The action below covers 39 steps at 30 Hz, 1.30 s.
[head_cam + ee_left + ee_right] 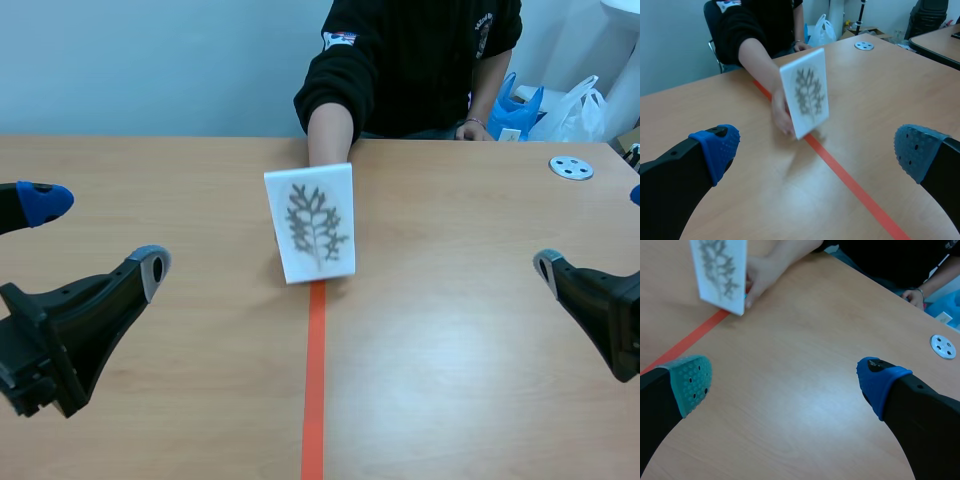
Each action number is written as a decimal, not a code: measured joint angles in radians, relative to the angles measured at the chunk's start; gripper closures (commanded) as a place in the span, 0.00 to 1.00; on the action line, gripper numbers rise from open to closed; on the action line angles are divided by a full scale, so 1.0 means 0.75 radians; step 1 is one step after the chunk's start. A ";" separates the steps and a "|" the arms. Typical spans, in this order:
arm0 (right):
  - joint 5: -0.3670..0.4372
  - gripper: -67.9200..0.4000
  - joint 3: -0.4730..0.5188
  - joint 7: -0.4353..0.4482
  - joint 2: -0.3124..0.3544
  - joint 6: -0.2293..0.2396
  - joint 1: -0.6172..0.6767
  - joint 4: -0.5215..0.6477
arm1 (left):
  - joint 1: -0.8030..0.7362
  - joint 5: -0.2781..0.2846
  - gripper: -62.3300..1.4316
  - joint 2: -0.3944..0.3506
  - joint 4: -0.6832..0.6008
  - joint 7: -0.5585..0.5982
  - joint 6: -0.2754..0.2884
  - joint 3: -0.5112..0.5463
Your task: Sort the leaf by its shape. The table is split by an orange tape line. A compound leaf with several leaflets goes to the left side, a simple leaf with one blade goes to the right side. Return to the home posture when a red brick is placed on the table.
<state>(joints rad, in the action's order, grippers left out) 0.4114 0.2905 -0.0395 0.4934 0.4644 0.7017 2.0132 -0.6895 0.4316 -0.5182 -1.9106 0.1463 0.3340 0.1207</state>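
A white card (312,222) printed with a grey compound leaf of several leaflets stands upright over the far end of the orange tape line (314,380). A person's hand (780,114) holds it from behind. The same card (805,93) shows ahead of my left gripper (817,147), and the card (721,272) lies far ahead of my right gripper (785,380). In the scene view my left gripper (95,235) sits open at the left and my right gripper (600,250) open at the right. Both are empty and well apart from the card.
A person in a black sleeve (335,75) sits across the table. A small white disc with holes (571,167) lies at the far right of the table. Blue and white bags (540,108) sit behind the table's far edge.
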 measured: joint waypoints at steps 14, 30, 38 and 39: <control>0.000 0.13 0.000 0.000 0.000 0.000 0.000 0.000 | 0.000 0.000 0.00 0.000 0.000 0.000 0.000 0.000; -0.010 0.13 0.000 -0.070 0.000 0.076 -0.047 -0.017 | 0.000 0.000 0.00 0.000 0.000 0.000 0.000 0.000; -0.012 0.13 -0.037 -0.087 0.049 0.274 -0.246 -0.275 | 0.000 0.000 0.00 0.000 0.000 -0.003 0.000 0.000; -0.015 0.13 -0.052 -0.090 0.065 0.294 -0.276 -0.311 | 0.000 0.000 0.00 0.000 0.000 -0.006 0.000 0.000</control>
<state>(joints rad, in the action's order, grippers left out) 0.4004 0.2512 -0.1066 0.5419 0.6853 0.4950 1.7802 -0.6895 0.4316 -0.5182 -1.9106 0.1421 0.3340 0.1207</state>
